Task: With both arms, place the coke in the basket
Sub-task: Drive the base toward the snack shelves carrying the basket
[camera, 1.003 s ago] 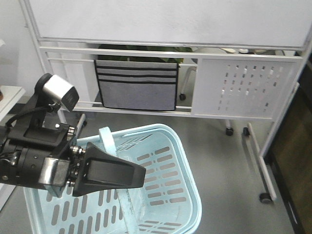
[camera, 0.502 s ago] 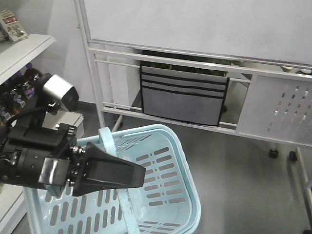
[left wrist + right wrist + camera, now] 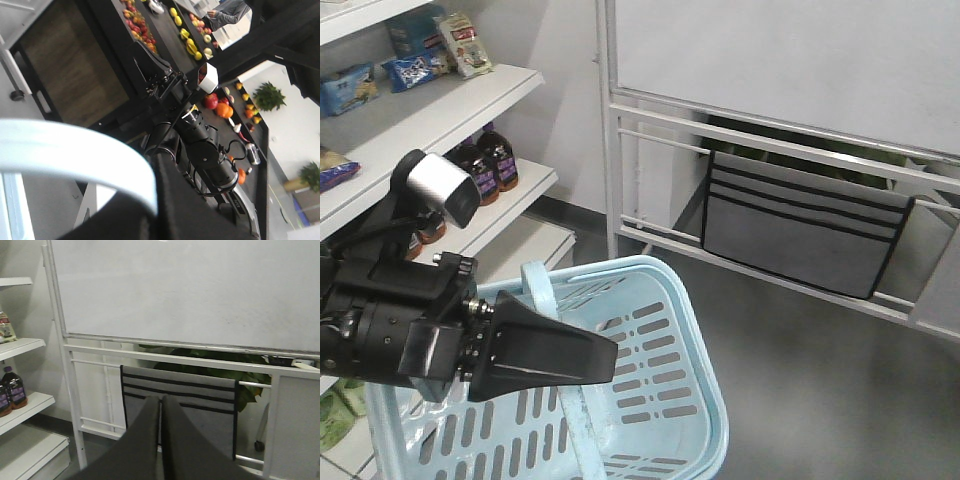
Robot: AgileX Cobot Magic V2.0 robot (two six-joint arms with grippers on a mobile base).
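1. While it hangs at the bottom of the front view, the basket [image 3: 710, 385] shows its light blue slotted sides. Its handle [image 3: 578, 425] goes behind the left gripper's near finger, about midway along it.
2. The left gripper looks like one black pointy wedge, with its fingers pressed together. I cannot tell if the handle is pinched in it or only hooked over it.
3. The left arm [image 3: 380, 330] is black and sits low on the left side. A silver-grey cylinder [image 3: 442, 190] sits on top of it.
4. White shelves [image 3: 470, 100] stand just beside the basket. Dark bottles [image 3: 490, 160] with purple labels are on one shelf, and snack packs [image 3: 420, 60] are higher up.
5. In its own wrist view, the right gripper [image 3: 160, 399] has two black fingers side by side with only a thin line between them. It holds nothing.
6. The right gripper points at a grey cloth bag [image 3: 180, 395]. The bag hangs on a white frame under a big whiteboard [image 3: 190, 290].
7. In the left wrist view, the handle is a wide pale blue band close to the camera. Behind it are another black arm [image 3: 205, 145] and fruit [image 3: 220, 105] on a black counter [image 3: 165, 35].
8. Where the coke is, I cannot tell.
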